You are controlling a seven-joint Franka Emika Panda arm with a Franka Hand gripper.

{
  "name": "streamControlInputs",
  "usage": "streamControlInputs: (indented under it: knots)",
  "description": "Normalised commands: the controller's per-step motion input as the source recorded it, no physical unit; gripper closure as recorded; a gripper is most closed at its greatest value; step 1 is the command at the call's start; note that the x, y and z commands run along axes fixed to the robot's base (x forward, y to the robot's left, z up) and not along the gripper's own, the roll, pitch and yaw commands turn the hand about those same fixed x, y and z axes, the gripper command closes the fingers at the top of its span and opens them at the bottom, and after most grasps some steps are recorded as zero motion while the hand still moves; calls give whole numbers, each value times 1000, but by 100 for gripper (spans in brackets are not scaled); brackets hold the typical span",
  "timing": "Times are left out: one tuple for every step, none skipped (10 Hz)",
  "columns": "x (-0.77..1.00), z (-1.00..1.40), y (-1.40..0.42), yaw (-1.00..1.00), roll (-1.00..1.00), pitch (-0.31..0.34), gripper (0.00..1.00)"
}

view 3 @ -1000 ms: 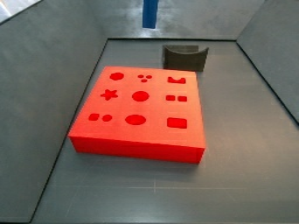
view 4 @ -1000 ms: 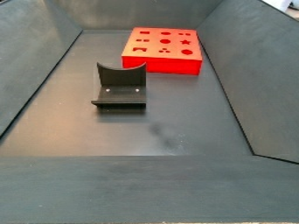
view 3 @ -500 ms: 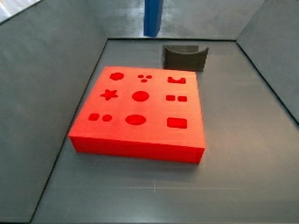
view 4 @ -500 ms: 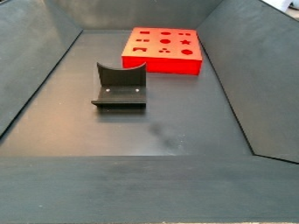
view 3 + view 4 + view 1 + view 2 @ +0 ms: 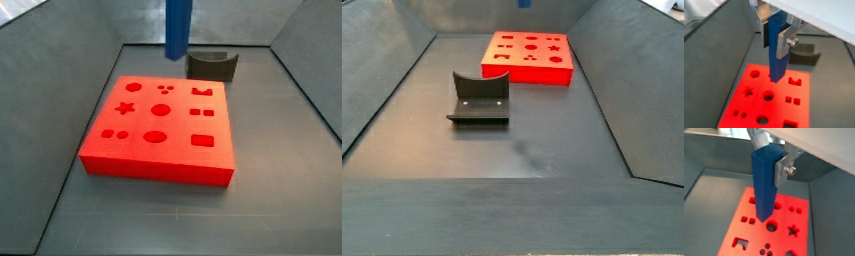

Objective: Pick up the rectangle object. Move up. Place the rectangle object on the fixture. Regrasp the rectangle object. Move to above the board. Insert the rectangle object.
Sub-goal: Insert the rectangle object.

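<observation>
The rectangle object (image 5: 775, 50) is a long blue block hanging upright, with my gripper (image 5: 776, 35) shut on its upper part. A silver finger plate (image 5: 785, 39) presses its side. Its lower end hangs above the red board (image 5: 781, 107), over the row of cut-outs at the end nearest the fixture. In both wrist views the block (image 5: 765, 183) sits between the fingers (image 5: 783, 168) of the gripper (image 5: 769, 159). In a side view the block (image 5: 177, 28) reaches down from the top edge above the board (image 5: 134, 155); the gripper itself is out of view there. Only the block's tip (image 5: 523, 4) shows in a side view.
The dark fixture (image 5: 213, 66) stands just beyond the board's far end, bare; it also shows in a side view as the fixture (image 5: 478, 98), apart from the board (image 5: 529, 72). Grey sloping walls enclose the floor on all sides.
The blue block has come lower in the side view, its lower end now closer to the board. Board and fixture have not moved.
</observation>
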Motion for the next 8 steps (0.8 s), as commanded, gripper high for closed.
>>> streamControlInputs:
  knots:
    - [0,-303,0,-1000,-11,-3,100]
    - [0,-306,0,-1000,-11,-1,100]
    - [0,-306,0,-1000,-11,-1,100]
    - [0,-314,-80,-1000,-3,-17,100]
    - [0,-346,-369,-854,0,-86,100]
    - [0,-343,-503,-763,0,-76,100]
    - [0,-343,-606,-689,10,-61,100]
    - [0,-340,-669,-637,17,-60,100]
